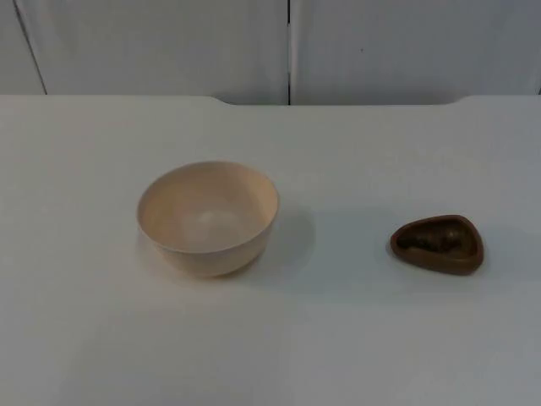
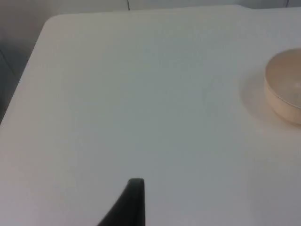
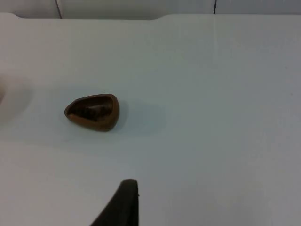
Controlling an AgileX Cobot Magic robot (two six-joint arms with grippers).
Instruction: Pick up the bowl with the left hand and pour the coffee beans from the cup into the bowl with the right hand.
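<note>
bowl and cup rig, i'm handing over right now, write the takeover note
Left gripper: waiting above the bare table, off to the side of the bowl, holding nothing.
Right gripper: waiting above the table short of the cup, holding nothing.
Bowl: cream, upright, empty, on the white table, left of centre in the top view.
Cup: small, brown, teardrop-shaped, upright to the right of the bowl and apart from it, coffee beans inside.
Done: nothing yet.
Left: left gripper lifts the bowl, right gripper picks up the cup and pours the beans into the bowl.
</note>
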